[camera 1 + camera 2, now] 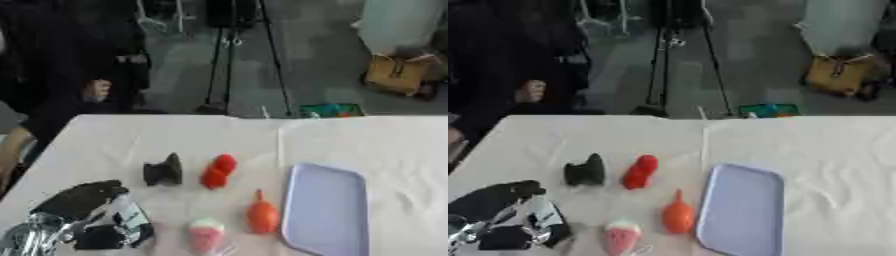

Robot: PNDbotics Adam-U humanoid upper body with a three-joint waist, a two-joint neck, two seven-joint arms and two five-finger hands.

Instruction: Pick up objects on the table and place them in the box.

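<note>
Four small objects lie on the white table [175,135]: a black lumpy thing [164,171], a red oblong thing [219,171], an orange pear-shaped thing with a thin stem [262,215], and a pink thing with a pale top [206,235] at the front edge. To their right lies a flat lilac box [325,209], with nothing in it. My left hand [83,199] shows at the lower left, black with silver joints, apart from the objects and holding nothing; its fingers are blurred. The right hand does not show.
The tablecloth is creased on the right side. Beyond the far edge stand a tripod [236,55], a brown bag [395,74] and a person in dark clothes at the upper left, not touching the objects.
</note>
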